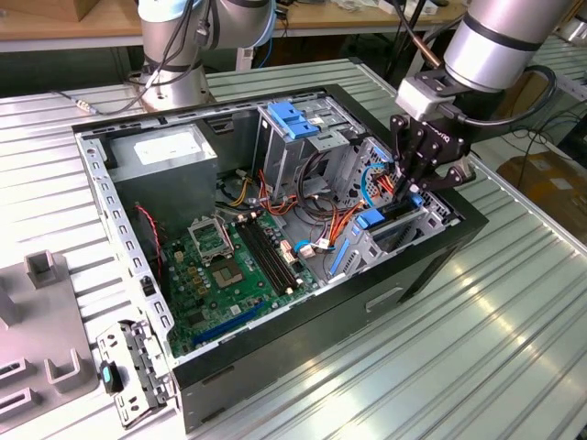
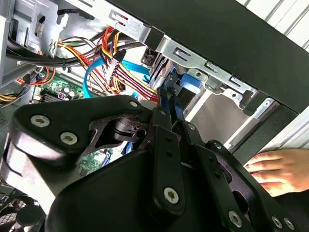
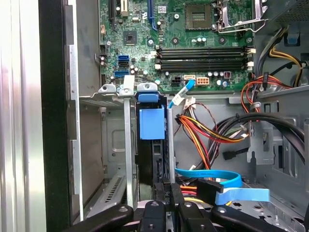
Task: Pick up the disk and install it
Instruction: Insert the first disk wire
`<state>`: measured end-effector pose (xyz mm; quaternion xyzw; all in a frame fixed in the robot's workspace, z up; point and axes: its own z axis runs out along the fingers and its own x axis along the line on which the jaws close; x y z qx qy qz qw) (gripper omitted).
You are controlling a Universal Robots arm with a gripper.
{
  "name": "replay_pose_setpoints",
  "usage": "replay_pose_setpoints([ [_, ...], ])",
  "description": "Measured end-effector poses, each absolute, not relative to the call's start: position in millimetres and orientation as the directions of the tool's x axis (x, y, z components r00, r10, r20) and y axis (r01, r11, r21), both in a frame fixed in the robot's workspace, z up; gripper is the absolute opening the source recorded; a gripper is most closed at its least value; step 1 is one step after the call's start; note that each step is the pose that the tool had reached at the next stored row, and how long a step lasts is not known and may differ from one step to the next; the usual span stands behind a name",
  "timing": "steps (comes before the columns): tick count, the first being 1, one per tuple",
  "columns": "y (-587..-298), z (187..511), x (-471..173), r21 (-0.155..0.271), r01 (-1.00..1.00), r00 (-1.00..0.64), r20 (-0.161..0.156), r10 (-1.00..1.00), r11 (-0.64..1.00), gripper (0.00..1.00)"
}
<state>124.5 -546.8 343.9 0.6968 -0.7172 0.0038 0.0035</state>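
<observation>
Black end effector (image 3: 166,203) pinching the disk (image 3: 153,159), dark edge upright with blue rail, in the bay (image 3: 126,145).

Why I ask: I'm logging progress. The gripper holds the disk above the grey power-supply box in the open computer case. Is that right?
Not quite. The gripper holds the disk at the drive bay on the exterior view's right side of the open computer case, not above the power-supply box, which sits towards that view's left. The exterior view shows this.
</observation>
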Motion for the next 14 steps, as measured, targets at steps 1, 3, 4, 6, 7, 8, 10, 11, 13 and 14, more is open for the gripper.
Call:
replay_pose_setpoints([
  [1,-546.9,343.8,124.5,-0.001,-1.000,-0.029,0.010,-1.000,0.029,0.17],
  [3,-546.9,343.8,124.5,-0.001,-1.000,-0.029,0.010,-1.000,0.029,0.17],
  [4,-546.9,343.8,124.5,-0.001,-1.000,-0.029,0.010,-1.000,0.029,0.17],
  [6,-547.0,344.7,124.5,-0.001,-1.000,-0.029,0.010,-1.000,0.029,0.17],
  [7,-547.0,345.7,124.5,-0.001,-1.000,-0.029,0.010,-1.000,0.029,0.17],
  [8,-547.0,347.0,124.6,-0.001,-1.000,-0.029,0.010,-1.000,0.029,0.17],
  [10,-547.0,347.6,124.6,-0.001,-1.000,-0.029,0.010,-1.000,0.029,0.17],
  [11,-547.0,347.7,124.7,-0.001,-1.000,-0.029,0.010,-1.000,0.029,0.17],
  [13,-547.8,347.6,124.6,-0.001,-1.000,-0.029,0.010,-1.000,0.029,0.17],
  [14,-549.0,347.6,124.6,-0.001,-1.000,-0.029,0.010,-1.000,0.029,0.17],
])
